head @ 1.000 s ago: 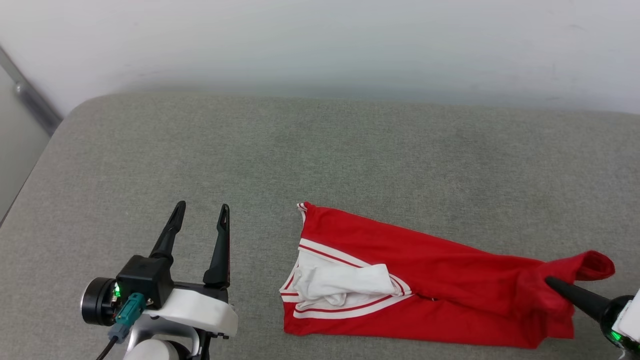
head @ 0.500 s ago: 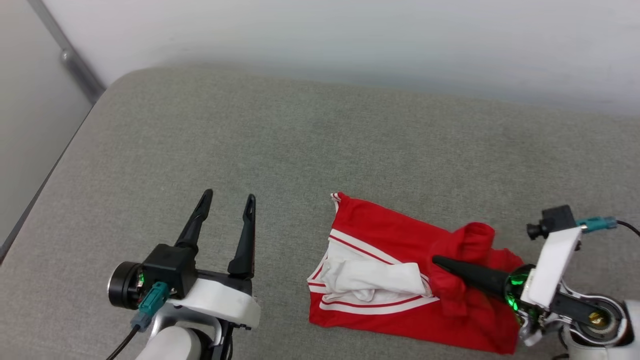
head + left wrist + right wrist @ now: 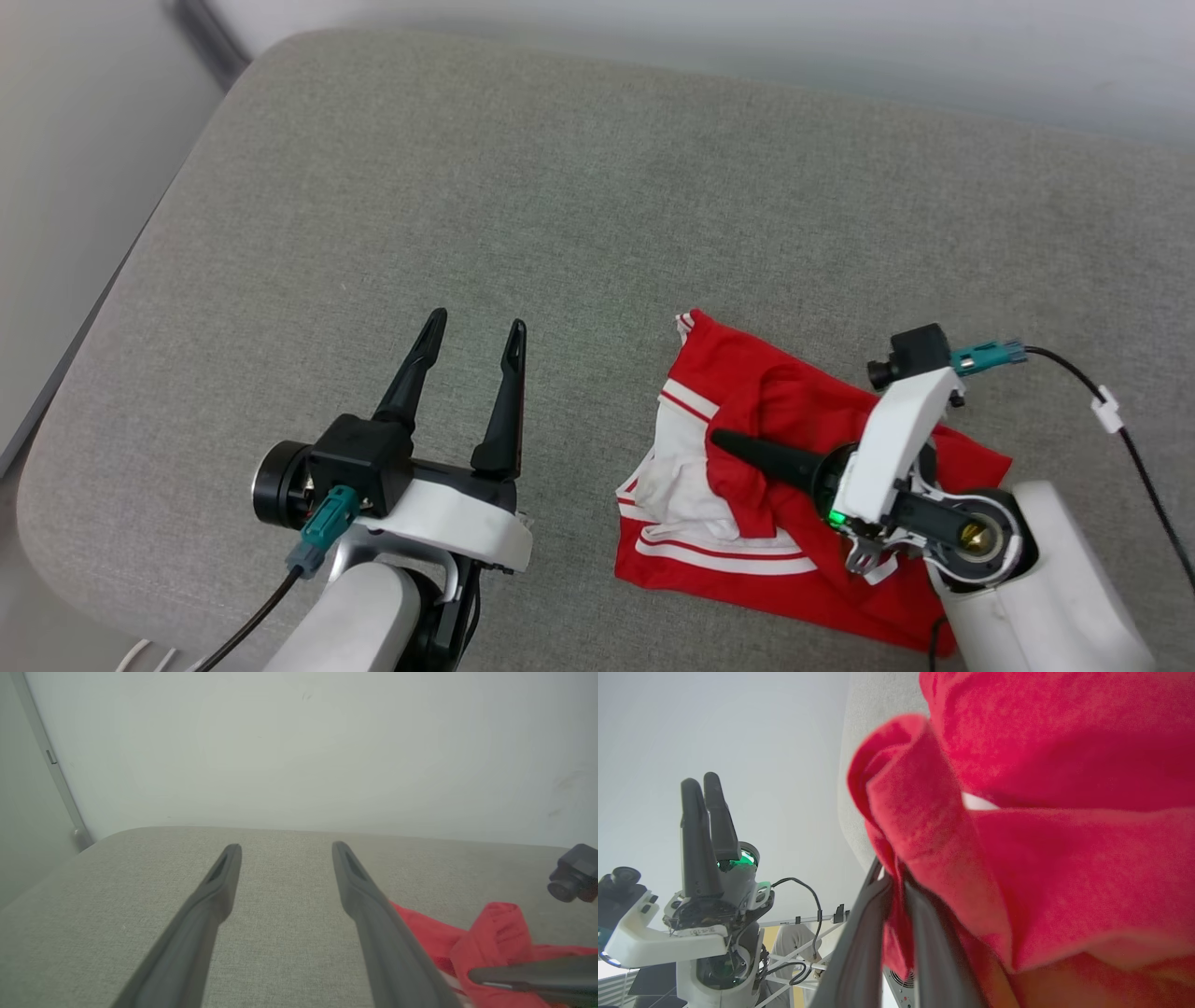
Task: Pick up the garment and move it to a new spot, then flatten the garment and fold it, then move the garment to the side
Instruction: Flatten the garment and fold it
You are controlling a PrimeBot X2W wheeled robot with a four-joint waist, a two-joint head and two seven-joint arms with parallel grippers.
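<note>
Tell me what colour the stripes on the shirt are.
White, on the red shirt; clearest in the head view.

A grey fabric cushion point(image 3: 579, 215) with rounded corners sits against a plain pale wall point(image 3: 299, 746).

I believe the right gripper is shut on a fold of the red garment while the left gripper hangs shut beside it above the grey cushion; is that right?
Not quite: the left gripper is open, fingers spread and empty, as the left wrist view shows. The right gripper is indeed shut on a fold of the red garment.
</note>
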